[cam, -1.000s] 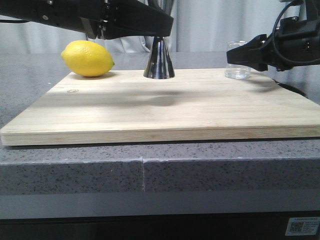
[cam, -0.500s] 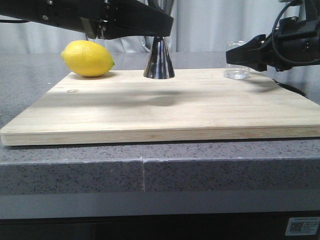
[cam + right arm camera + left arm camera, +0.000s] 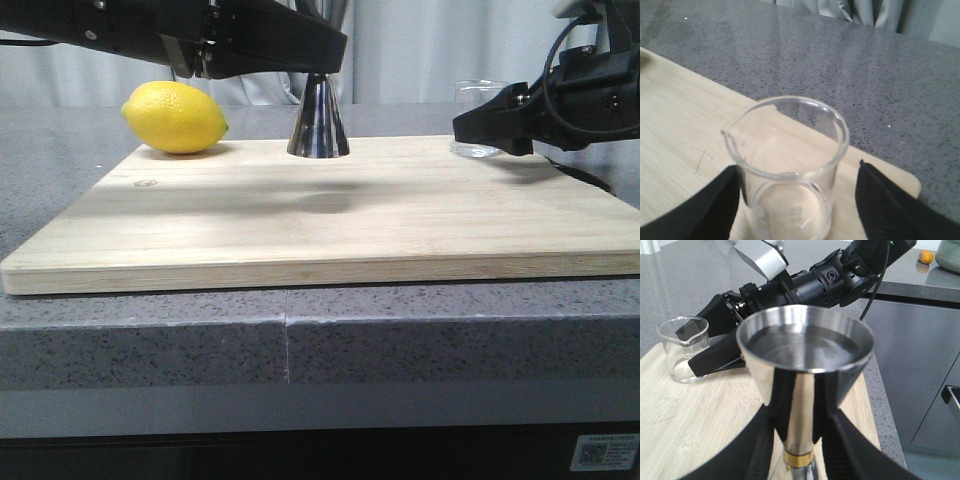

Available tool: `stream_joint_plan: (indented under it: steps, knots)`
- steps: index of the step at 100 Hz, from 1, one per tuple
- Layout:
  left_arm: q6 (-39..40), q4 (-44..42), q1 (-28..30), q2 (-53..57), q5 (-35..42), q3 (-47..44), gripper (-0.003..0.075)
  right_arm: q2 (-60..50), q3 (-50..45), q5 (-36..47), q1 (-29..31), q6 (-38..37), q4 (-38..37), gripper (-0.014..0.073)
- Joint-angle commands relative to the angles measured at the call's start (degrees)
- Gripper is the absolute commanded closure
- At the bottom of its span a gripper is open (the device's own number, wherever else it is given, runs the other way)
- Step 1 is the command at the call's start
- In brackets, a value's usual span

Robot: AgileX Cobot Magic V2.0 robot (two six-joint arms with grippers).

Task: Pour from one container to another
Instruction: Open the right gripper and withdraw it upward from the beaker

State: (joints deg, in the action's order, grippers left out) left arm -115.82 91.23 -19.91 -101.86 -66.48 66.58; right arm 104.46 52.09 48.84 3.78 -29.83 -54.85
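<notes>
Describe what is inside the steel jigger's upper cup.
In the left wrist view, the jigger shows only a bare, shiny steel interior. Any clear liquid cannot be ruled out; the lower cup's inside is hidden.

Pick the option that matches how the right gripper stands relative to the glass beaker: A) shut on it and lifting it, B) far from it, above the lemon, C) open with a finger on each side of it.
C: in the right wrist view the right gripper has its black fingers spread either side of the beaker, gaps visible.
</notes>
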Motion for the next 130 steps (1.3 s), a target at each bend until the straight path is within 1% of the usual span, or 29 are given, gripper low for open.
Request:
stream_joint_plan:
  steps: [1,40,61,92,130]
  knots:
    - [-0.05,4.32,-0.38,2.25,-5.57,1.82,0.0531,-2.28,1.24,3.23,0.31,0.38,2.11,0.0120]
    - [-0.05,4.19,-0.38,2.25,-5.57,1.82,0.0531,-3.29,1.24,2.54,0.31,0.38,2.11,0.0120]
    - [-0.05,4.19,-0.38,2.25,-5.23,1.82,0.0531,-5.06,1.24,-0.77,0.31,0.12,0.46,0.0120]
    - [-0.05,3.86,-0.38,2.25,-5.12,1.82,0.0531,-5.76,1.24,-1.47,0.31,-5.88,-3.37,0.0120]
    - [-0.05,3.85,-0.38,2.25,-3.91,1.82,0.0531,-5.76,1.24,-2.70,0.31,-9.22,-6.70,0.0120]
